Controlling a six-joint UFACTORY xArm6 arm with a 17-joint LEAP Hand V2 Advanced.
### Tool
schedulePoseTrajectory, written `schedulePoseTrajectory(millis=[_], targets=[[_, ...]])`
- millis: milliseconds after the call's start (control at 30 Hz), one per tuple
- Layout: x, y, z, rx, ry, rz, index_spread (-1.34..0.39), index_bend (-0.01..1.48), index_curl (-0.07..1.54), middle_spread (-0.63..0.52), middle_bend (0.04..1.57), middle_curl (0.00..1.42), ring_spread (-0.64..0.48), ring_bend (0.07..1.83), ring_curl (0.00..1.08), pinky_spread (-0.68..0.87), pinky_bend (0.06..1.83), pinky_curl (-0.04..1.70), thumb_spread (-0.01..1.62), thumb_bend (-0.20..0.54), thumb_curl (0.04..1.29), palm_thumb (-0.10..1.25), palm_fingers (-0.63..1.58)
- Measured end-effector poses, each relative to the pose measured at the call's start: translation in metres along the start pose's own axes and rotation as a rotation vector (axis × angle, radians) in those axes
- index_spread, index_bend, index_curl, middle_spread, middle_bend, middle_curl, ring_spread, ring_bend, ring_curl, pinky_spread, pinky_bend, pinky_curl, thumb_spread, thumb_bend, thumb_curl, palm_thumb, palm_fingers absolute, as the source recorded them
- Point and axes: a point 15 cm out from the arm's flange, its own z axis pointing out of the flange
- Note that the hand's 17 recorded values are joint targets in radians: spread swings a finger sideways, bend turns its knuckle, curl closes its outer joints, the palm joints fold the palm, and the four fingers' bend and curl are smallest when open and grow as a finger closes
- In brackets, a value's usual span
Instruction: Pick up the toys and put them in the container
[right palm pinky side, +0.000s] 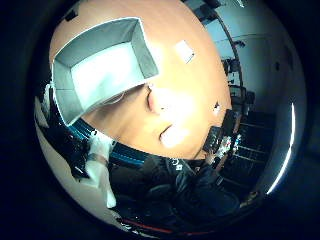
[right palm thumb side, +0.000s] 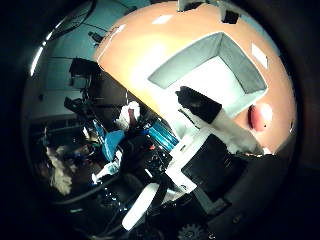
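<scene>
A grey rectangular container (right palm pinky side: 100, 62) with a pale inside stands on an orange-brown table (right palm pinky side: 190, 90); it looks empty. In the little finger side view a small pinkish toy (right palm pinky side: 151, 100) lies on the table just beside the container, and a pale oval toy (right palm pinky side: 170, 135) lies nearer the table's edge. In the thumb side view the container (right palm thumb side: 205, 70) is close below the palm, and a round pink-red toy (right palm thumb side: 260, 116) lies on the table beside it. My right hand (right palm thumb side: 215, 115) hovers over the container's edge, with a black and white finger (right palm thumb side: 200, 102) reaching out fairly straight and holding nothing.
Small white flat pieces (right palm pinky side: 185, 50) lie on the table away from the container; one more (right palm thumb side: 161, 18) shows in the thumb side view. Past the table's edge is a dark room with chairs and equipment (right palm pinky side: 215, 165).
</scene>
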Motion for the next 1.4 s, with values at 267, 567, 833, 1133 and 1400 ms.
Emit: schedulePoseTrajectory(millis=[267,567,833,1133,1400], targets=[[0.052,0.016,0.000,0.002,0.015,0.164,-0.46,0.18,0.35,-0.21,0.28,0.41,-0.09,0.45,0.20,0.37,0.37,0.13,1.11,-0.020,0.30,0.68,0.53],[0.149,0.058,0.008,-0.002,0.061,0.381,-0.47,0.18,0.35,-0.22,0.28,0.41,-0.11,0.47,0.20,0.35,0.39,0.12,1.11,-0.020,0.29,0.68,0.54],[0.221,0.103,0.013,-0.012,0.087,0.508,-0.46,0.18,0.34,-0.22,0.30,0.41,-0.09,0.47,0.19,0.36,0.41,0.12,1.10,-0.022,0.29,0.65,0.50],[0.276,0.171,0.049,-0.043,0.060,0.639,-0.42,0.16,0.32,-0.18,0.30,0.40,-0.04,0.44,0.20,0.38,0.43,0.14,1.09,-0.038,0.24,0.38,0.40],[0.273,0.196,0.122,-0.073,-0.033,0.703,-0.40,0.16,0.30,-0.12,0.26,0.38,0.04,0.41,0.20,0.37,0.42,0.17,1.05,-0.025,0.25,0.33,0.28]])
